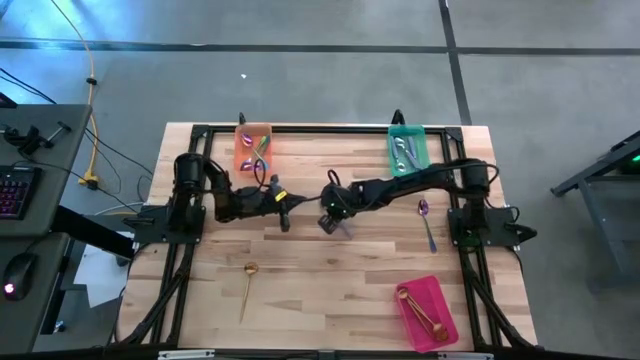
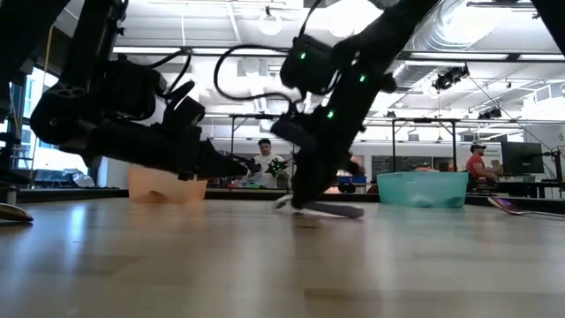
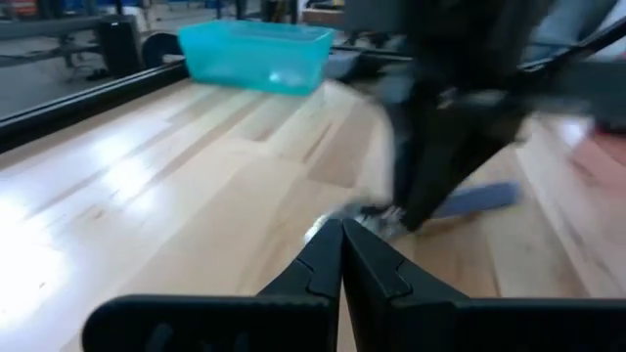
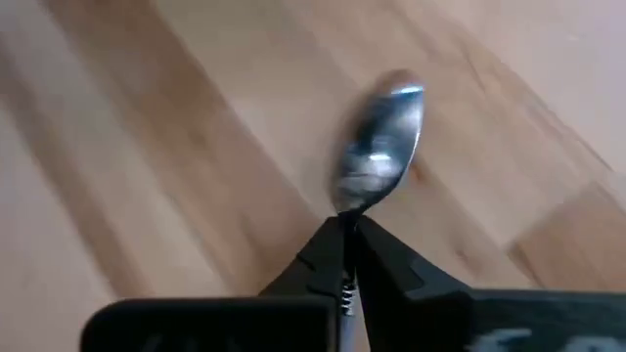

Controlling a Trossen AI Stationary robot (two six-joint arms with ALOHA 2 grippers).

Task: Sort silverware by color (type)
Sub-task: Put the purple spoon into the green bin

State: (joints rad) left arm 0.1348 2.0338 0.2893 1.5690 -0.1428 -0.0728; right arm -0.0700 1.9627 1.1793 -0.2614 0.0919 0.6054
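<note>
while the right gripper [image 4: 344, 256] is clamping its jaws on a silver spoon [image 4: 377, 147] at mid-table, the bowl is pointing straight out past its tips. the left gripper [image 3: 341, 256], jaws together, is waiting just beside; the green tray [image 1: 407, 148] is lying nearer the right arm.

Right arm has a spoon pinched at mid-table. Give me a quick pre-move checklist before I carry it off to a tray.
1. Grip: right gripper shut on the silver spoon at its neck, bowl sticking out: ok.
2. Spoon clear of table: in the low view its handle still looks to lie on the wood: not ok.
3. Left gripper shut, empty, parked close beside the right one: collision risk, not ok.
4. Teal tray holds silver spoons, so it matches: ok.
5. Room left in the teal tray: cannot tell.
</note>
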